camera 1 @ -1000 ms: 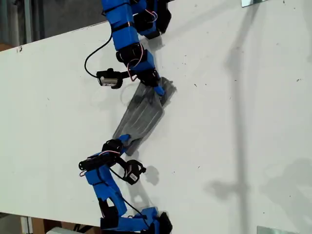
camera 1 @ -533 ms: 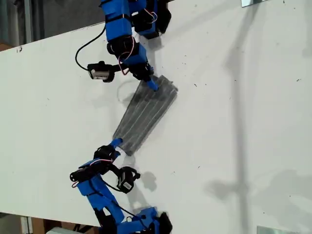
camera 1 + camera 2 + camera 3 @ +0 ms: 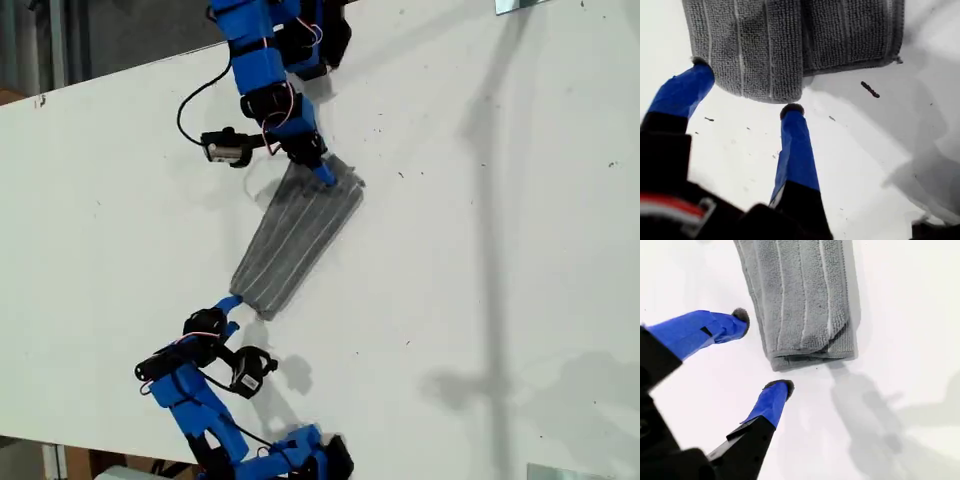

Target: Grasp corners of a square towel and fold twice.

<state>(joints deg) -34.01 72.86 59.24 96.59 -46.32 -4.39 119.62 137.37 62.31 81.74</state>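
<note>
The grey striped towel (image 3: 295, 235) lies on the white table (image 3: 480, 250) folded into a long narrow strip, running diagonally between the two arms. My first gripper (image 3: 322, 175) is at the strip's upper end in the exterior view. It is open, and its fingertips (image 3: 791, 109) hover above the edge of the towel (image 3: 790, 40), where two layers lie offset. My second gripper (image 3: 228, 303) sits just off the strip's lower end. It is open with nothing between its fingers (image 3: 782, 386), and the folded end of the towel (image 3: 800, 300) lies beside them.
Both arm bases stand near the middle of the exterior view, one at its top, one at its bottom. The table's edges cross the exterior view's top left and bottom left corners. A metal piece (image 3: 520, 5) shows at that view's top right, another (image 3: 570, 472) at its bottom right.
My second gripper has drawn back off the towel's lower end toward the exterior view's bottom left. The towel now lies flatter and straighter. My first gripper stayed at the upper end.
</note>
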